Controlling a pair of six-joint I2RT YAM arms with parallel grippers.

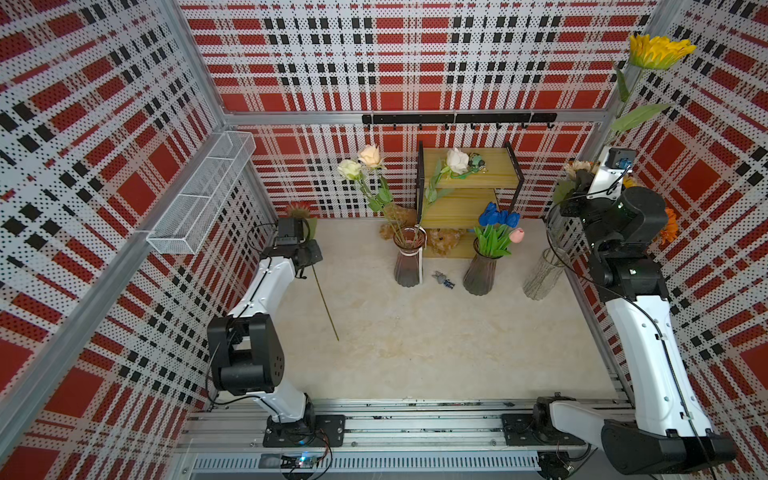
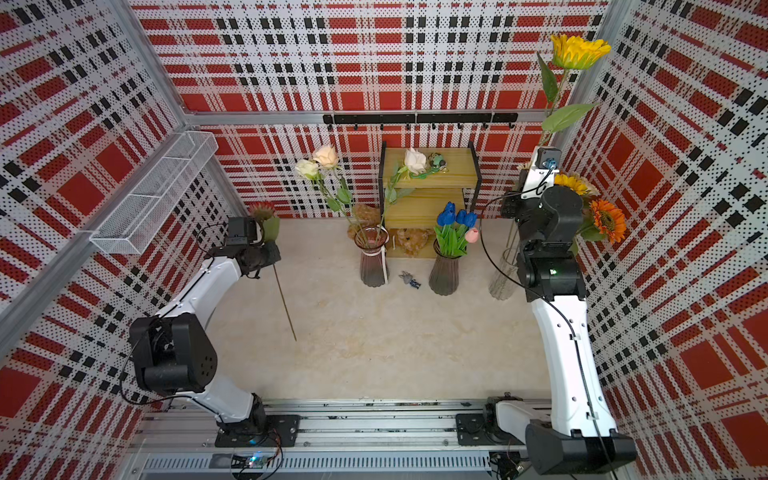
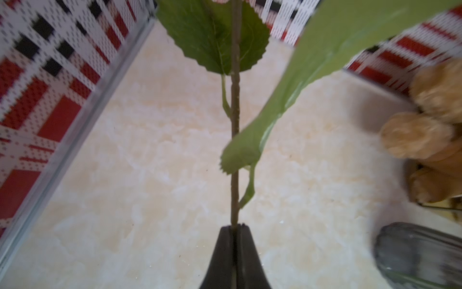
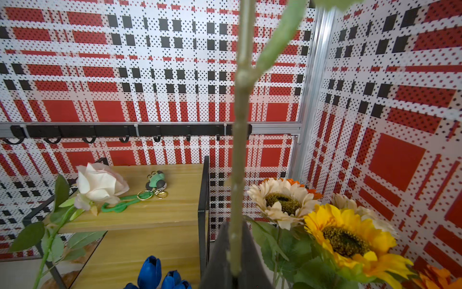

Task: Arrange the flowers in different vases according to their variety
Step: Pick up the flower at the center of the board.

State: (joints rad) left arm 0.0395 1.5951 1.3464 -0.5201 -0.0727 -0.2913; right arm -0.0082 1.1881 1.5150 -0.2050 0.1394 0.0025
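Flowers are seen mostly sorted: roses (image 1: 370,158) are stood in the rose vase (image 1: 409,266), tulips (image 1: 496,218) in the tulip vase (image 1: 482,274), sunflowers (image 2: 609,220) in the clear vase (image 1: 544,276) by the wall (image 1: 715,137). 2 more are held aloft. The tall yellow sunflower (image 1: 660,50) could be knocked against the wall, or the crowded clear vase could be tipped if its stem is lowered off-centre. The low stem end of the red sunflower (image 1: 297,210) could be dragged on the table (image 1: 415,353). The right gripper (image 4: 235,232) is clamped shut on the yellow sunflower's stem; the left gripper (image 3: 236,229) is clamped on the red sunflower's stem.
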